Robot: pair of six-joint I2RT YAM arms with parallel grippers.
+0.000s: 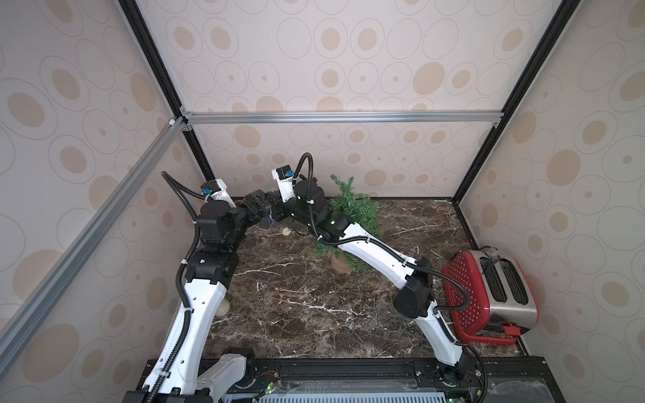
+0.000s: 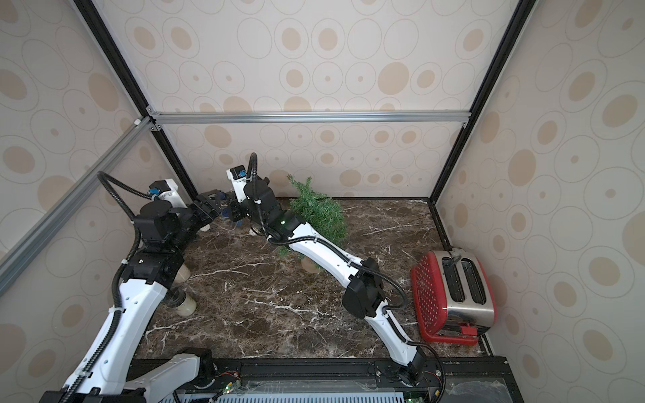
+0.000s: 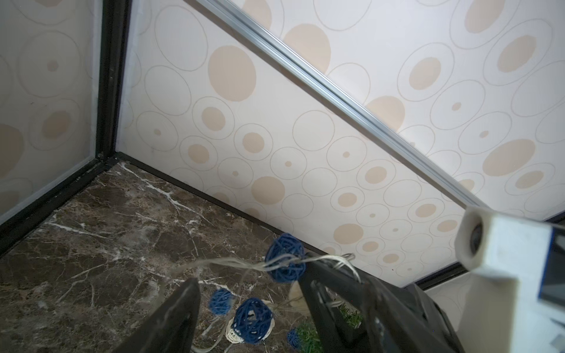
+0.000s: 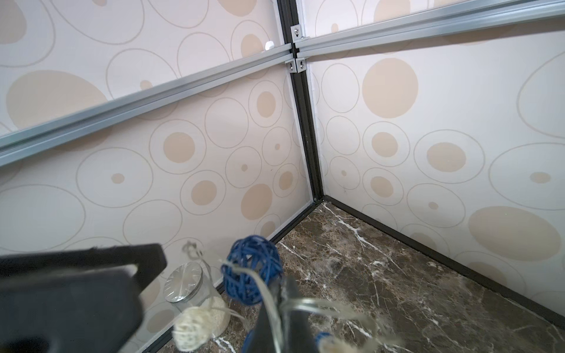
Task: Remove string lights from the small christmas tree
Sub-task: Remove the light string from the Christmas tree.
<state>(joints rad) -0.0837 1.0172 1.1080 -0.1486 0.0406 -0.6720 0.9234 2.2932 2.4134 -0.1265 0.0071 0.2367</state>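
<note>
Two claws meet beside the small bushy green christmas tree (image 1: 352, 206). The right claw (image 4: 276, 293) clamps the thin pale wire of the blue-and-cream wicker-ball string lights (image 3: 284, 258), seemingly to draw it off the branches. More balls lie on the dark marble worktop (image 1: 314, 314). The left claw (image 1: 256, 207) gapes apart, gripping nothing.

The right arm (image 1: 370, 253) hides much of the small christmas tree (image 1: 352, 206) and its pot (image 1: 340, 267).
</note>
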